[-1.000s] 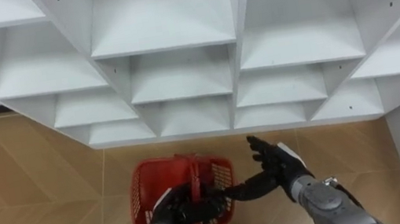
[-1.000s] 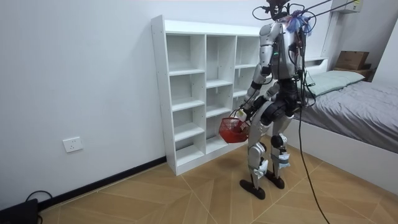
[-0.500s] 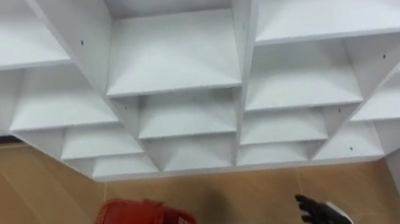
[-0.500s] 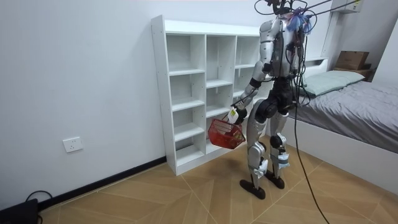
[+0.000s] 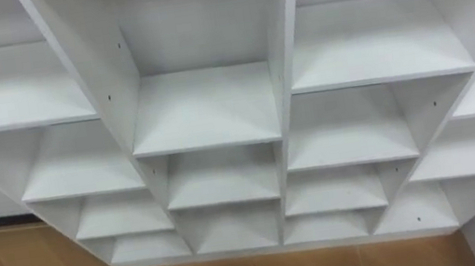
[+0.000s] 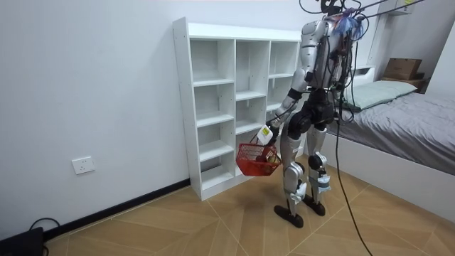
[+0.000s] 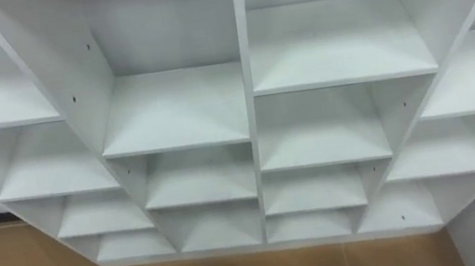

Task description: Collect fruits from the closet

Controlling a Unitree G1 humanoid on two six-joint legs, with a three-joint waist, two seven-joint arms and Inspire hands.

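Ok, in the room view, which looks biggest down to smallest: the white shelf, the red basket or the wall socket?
Largest to smallest:
1. white shelf unit
2. red basket
3. wall socket
None looks much nearer the camera, so the order seems safe.

White closet (image 5: 206, 109) with many open boxes stands on brown wood floor (image 6: 213, 227), back against white wall (image 6: 92, 85). Bed (image 6: 412, 114) on same floor, near.

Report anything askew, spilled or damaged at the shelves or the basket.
Nothing stands out. The white shelf unit stands square with level boards. The red basket hangs by its handle from the left hand in front of the unit. Nothing lies spilled on the wooden floor.
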